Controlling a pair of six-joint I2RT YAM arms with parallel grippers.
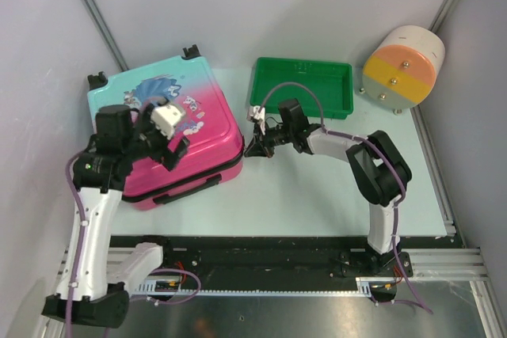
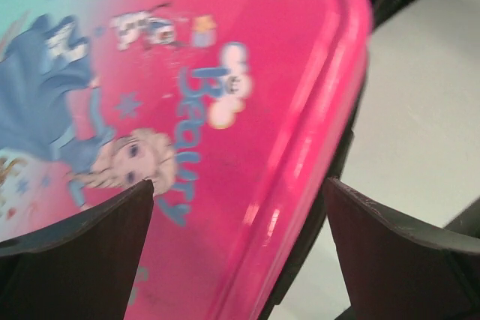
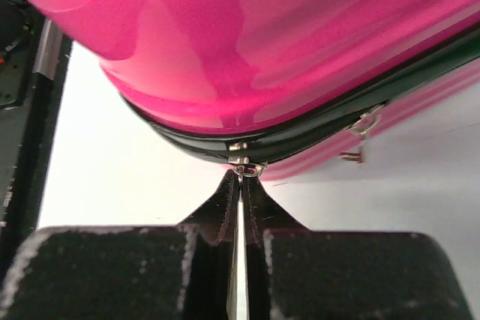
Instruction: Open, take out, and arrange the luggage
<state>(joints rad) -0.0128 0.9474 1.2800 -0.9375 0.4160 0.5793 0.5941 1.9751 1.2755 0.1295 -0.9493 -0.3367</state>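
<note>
The luggage (image 1: 210,108), a pink-to-teal hard-shell suitcase with cartoon prints, lies flat and zipped shut at the table's left. My left gripper (image 1: 173,152) hovers open over its pink front corner. In the left wrist view (image 2: 236,185) one finger is above the lid (image 2: 247,73) and the other past its edge. My right gripper (image 1: 252,146) is at the suitcase's right corner, shut on the metal zipper pull (image 3: 244,168) of the black zipper band (image 3: 300,136). A second zipper pull (image 3: 364,124) hangs further along the band.
An empty green plastic tray (image 1: 305,85) stands behind my right gripper. A white-and-orange cylinder (image 1: 400,65) stands at the back right. Grey walls close in the table on the left, back and right.
</note>
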